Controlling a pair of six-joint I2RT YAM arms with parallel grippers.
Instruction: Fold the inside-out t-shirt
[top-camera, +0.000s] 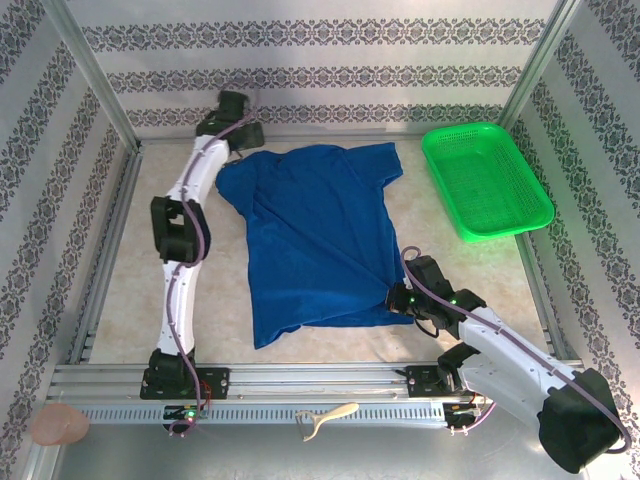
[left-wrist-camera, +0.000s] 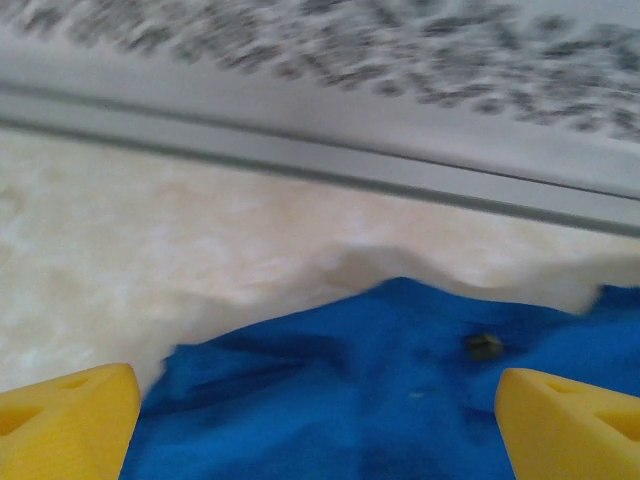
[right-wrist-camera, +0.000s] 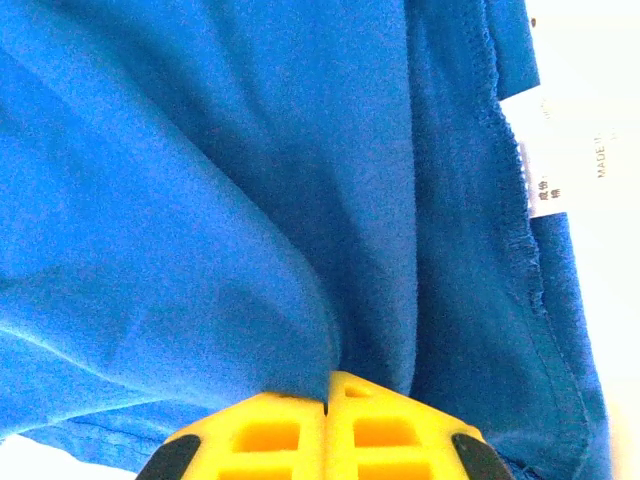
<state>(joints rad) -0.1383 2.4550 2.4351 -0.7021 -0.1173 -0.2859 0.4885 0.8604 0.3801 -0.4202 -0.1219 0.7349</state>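
Observation:
The royal-blue t-shirt (top-camera: 315, 240) lies spread on the table, with its seams and a white label (right-wrist-camera: 560, 150) showing. My left gripper (top-camera: 243, 140) is at the shirt's far left sleeve corner. Its yellow fingers (left-wrist-camera: 65, 425) stand wide apart, open, with nothing between them and the blue cloth (left-wrist-camera: 400, 380) just beyond. My right gripper (top-camera: 400, 297) is at the shirt's near right hem corner. There its yellow fingertips (right-wrist-camera: 330, 415) are pressed together, shut on a pinched fold of the blue fabric (right-wrist-camera: 200, 200).
A green mesh basket (top-camera: 485, 180) stands at the back right. Patterned walls and metal frame rails (top-camera: 300, 375) close in the table. The back rail (left-wrist-camera: 320, 170) runs close ahead of the left gripper. A cream tool (top-camera: 325, 418) lies on the front rail.

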